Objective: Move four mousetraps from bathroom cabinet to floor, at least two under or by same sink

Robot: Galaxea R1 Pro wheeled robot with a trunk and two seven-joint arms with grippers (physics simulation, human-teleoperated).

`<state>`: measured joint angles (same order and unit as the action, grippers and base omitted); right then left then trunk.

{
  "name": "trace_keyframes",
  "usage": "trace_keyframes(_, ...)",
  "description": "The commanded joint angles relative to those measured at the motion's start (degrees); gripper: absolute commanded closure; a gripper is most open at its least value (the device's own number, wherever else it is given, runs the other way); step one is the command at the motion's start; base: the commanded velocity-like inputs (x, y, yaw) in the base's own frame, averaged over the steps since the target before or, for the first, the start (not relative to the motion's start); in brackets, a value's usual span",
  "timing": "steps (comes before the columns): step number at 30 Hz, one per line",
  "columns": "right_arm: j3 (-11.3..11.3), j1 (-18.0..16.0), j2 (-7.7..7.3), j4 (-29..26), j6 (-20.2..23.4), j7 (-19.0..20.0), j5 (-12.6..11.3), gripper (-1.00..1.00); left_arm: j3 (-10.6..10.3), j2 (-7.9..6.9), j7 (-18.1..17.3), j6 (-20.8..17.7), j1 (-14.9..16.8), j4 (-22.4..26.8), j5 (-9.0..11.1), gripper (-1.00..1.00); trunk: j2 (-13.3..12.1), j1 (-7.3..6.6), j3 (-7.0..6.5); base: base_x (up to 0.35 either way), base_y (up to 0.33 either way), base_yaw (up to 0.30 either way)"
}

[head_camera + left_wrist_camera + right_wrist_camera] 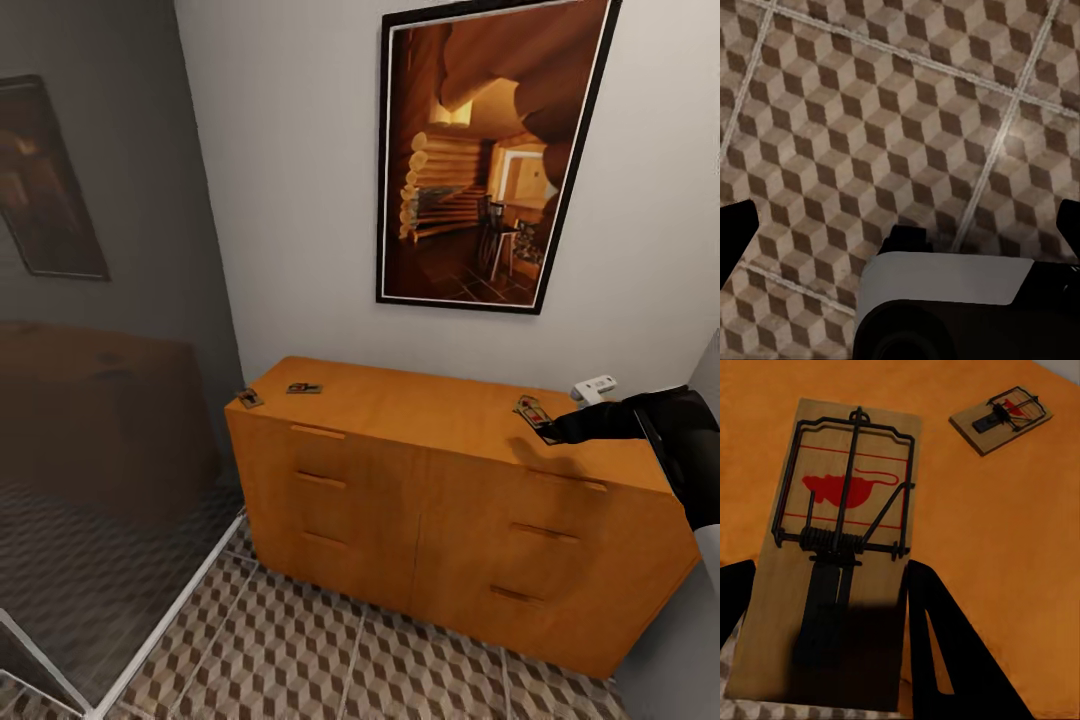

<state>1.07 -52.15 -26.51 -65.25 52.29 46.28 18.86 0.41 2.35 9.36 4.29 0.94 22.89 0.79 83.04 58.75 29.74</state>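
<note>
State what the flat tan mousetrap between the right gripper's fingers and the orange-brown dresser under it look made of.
Flat tan mousetrap: its board looks like pale, unvarnished wood with faint grain, printed with a red mouse shape; the thin dark spring bar and coil look like metal wire. Orange-brown dresser: seemingly wood or veneer with a smooth matt finish, judging by its warm, even colour; the render leaves this open.

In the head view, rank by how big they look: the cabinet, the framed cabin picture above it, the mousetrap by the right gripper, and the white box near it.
Largest to smallest as seen:
1. cabinet
2. framed cabin picture
3. white box and mousetrap by the right gripper: both tiny and look alike, the trap partly covered, so no ranking.
</note>
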Motion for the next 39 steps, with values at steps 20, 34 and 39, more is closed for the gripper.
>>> trace_keyframes(20, 0.2, -0.1, 0.03, 1.6, 0.1, 0.4, 0.4, 1.00, 0.0, 0.02, 0.1, 0.2, 0.0, 0.0, 0.1, -1.00, 0.0, -0.03, 0.06, -0.243, 0.191, 0.000)
trace_keyframes(34, 0.2, -0.1, 0.06, 3.8, -0.1, 0.3, 0.4, 1.00, 0.0, 0.02, 0.1, 0.2, 0.0, 0.0, 0.1, -1.00, 0.0, -0.03, 0.06, -0.241, 0.196, 0.000)
trace_keyframes(39, 0.2, -0.1, 0.12, 7.0, -1.0, 0.3, 0.4, 1.00, 0.0, 0.02, 0.1, 0.2, 0.0, 0.0, 0.1, -1.00, 0.0, -0.03, 0.06, -0.160, 0.109, 0.000)
